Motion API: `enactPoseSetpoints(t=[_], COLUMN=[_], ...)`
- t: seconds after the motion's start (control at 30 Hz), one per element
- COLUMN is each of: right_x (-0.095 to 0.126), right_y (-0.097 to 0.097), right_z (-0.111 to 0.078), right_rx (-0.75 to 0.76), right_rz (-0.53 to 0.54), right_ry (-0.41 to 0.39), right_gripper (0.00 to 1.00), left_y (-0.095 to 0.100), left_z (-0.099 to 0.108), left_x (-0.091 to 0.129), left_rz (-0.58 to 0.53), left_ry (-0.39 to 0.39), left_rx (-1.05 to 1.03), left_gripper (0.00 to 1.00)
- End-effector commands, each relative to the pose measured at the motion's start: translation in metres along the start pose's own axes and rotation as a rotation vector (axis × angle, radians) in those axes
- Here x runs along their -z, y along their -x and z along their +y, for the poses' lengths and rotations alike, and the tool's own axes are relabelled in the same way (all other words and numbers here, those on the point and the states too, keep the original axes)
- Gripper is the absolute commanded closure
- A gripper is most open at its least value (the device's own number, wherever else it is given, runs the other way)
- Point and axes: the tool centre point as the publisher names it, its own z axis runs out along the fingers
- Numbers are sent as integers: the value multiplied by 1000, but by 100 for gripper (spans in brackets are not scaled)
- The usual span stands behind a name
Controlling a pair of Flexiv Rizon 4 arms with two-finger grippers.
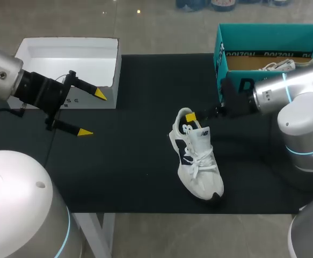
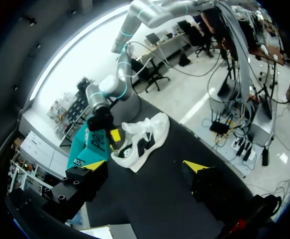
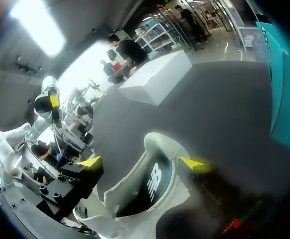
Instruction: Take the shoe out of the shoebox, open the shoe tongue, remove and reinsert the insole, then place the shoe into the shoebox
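The low-top fabric sneaker [image 1: 199, 161] is white with navy side panels, white laces and a black toe edge. The open cardboard shoebox [image 1: 219, 54] is teal with a brown inner panel. The rectangular cardboard lid [image 1: 65, 51] is white. The flat table mat [image 1: 135, 166] is black. The left gripper [image 1: 92, 113] and right gripper [image 3: 142, 163] are black with yellow tips. The left arm [image 1: 0, 72] and right arm [image 1: 290, 88] are silver with light-blue rings.

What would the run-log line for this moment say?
shoe: out of shoebox, upright on mat | right hand: open, astride heel | left hand: open, empty, over mat
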Motion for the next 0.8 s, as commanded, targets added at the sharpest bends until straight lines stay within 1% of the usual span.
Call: enactPoseSetpoints(t=[0.03, 0.23, 0.37, 0.47, 0.63, 0.67, 0.8], right_x=[5, 15, 19, 25, 32, 33, 33], right_y=[-4, -11, -19, -24, -20, -21, -21], right_z=[5, 14, 15, 15, 9, 9, 9], right_rx=[8, -7, -34, -71, -120, -126, -126], right_rz=[-20, -106, -222, -348, -555, -542, -542], right_ry=[4, -6, -47, -53, -93, -112, -112], right_gripper=[0, 0, 0, 0, 0, 0, 0], left_y=[0, 0, 0, 0, 0, 0, 0], left_z=[-1, -1, -1, -1, -1, -1, -1], left_x=[0, 0, 0, 0, 0, 0, 0], left_rz=[3, 3, 3, 3, 3, 3, 3], left_ry=[3, 3, 3, 3, 3, 3, 3], left_rx=[1, 1, 1, 1, 1, 1, 1], left_gripper=[0, 0, 0, 0, 0, 0, 0])
